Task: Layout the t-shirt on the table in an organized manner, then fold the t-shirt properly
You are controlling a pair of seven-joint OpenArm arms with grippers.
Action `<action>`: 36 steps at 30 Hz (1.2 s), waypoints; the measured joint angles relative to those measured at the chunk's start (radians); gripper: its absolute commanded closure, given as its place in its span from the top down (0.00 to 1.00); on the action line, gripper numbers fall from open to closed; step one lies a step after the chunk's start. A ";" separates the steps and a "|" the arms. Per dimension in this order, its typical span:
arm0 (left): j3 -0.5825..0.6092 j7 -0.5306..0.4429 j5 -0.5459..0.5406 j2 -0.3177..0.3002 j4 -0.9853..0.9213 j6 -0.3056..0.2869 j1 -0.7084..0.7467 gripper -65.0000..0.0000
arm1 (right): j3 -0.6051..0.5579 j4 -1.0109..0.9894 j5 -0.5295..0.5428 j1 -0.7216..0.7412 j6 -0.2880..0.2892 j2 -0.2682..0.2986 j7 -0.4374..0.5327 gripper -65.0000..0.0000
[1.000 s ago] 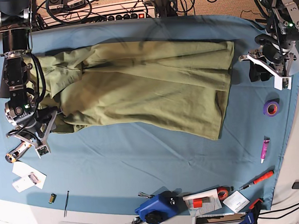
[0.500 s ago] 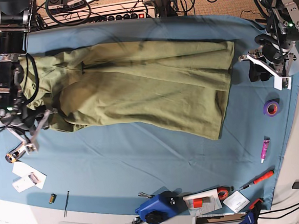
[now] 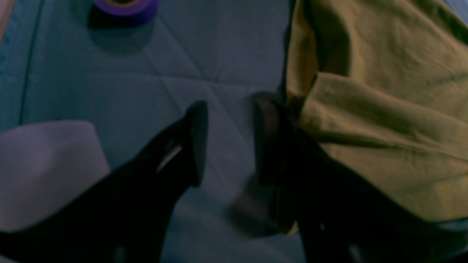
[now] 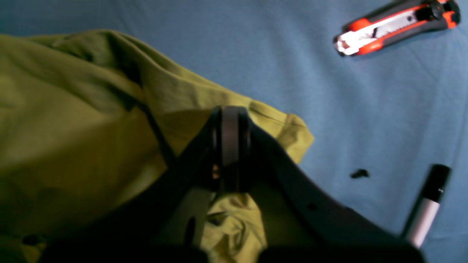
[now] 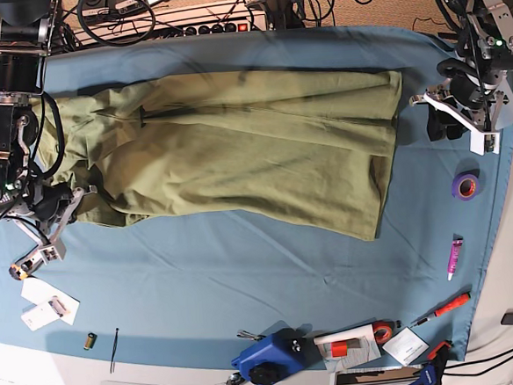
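Layout stage, folding not begun: t-shirt [image 5: 236, 150] lies lengthwise across far half of table [image 5: 245, 281], mostly spread yet rumpled at one end, hem corner doubled over. Right gripper [image 4: 230, 153] shut, empty, above rumpled end (utility knife [image 4: 395, 27] and pen nearby). Left gripper [image 3: 228, 142] parted narrowly, empty, just beside hem edge.

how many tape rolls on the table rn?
2 that I can make out. A purple tape roll sits at the table's right edge in the base view, below the left arm. A red tape roll lies in the near-edge clutter; more may hide there.
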 measured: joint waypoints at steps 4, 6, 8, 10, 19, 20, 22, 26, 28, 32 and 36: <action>0.000 -0.027 -0.046 0.000 0.000 0.000 0.000 0.32 | 0.000 0.000 0.103 0.000 0.098 0.000 0.020 0.00; 0.000 -0.027 -0.045 0.000 0.000 0.000 0.000 0.29 | 0.000 0.001 0.149 0.000 0.116 -0.001 0.026 0.00; 0.000 -0.027 -0.045 0.000 0.000 0.000 0.000 0.28 | 0.000 0.001 0.132 0.000 0.116 0.000 0.026 0.00; 0.000 -0.027 -0.045 0.000 0.000 0.000 0.000 0.28 | 0.000 0.001 0.052 0.004 0.118 -0.001 0.021 0.00; 0.000 -0.027 -0.045 0.000 0.000 0.000 0.000 0.28 | 0.001 0.001 -0.042 0.011 0.162 0.003 0.019 0.46; 0.000 -0.027 -0.045 0.000 0.000 0.000 0.000 0.28 | 0.001 0.001 -0.039 0.011 0.163 0.003 0.019 0.47; 0.000 -0.027 -0.045 0.000 0.000 0.000 0.000 0.28 | 0.001 0.001 -0.031 0.021 0.158 0.003 0.002 0.47; 0.000 -0.027 -0.045 0.000 0.000 0.000 0.000 0.28 | 0.004 0.001 -0.013 0.060 0.124 0.003 0.019 0.47; 0.000 -0.027 -0.045 0.000 0.000 0.000 0.000 0.28 | 0.030 0.000 -0.011 0.070 0.126 0.000 0.050 0.47; 0.000 -0.027 -0.045 0.000 0.000 0.000 0.000 0.28 | 0.114 -0.030 0.000 0.071 0.119 0.001 0.064 0.46; 0.000 -0.027 -0.045 0.000 0.000 0.000 0.000 0.28 | 0.143 -0.122 0.048 0.072 0.141 0.003 0.048 0.46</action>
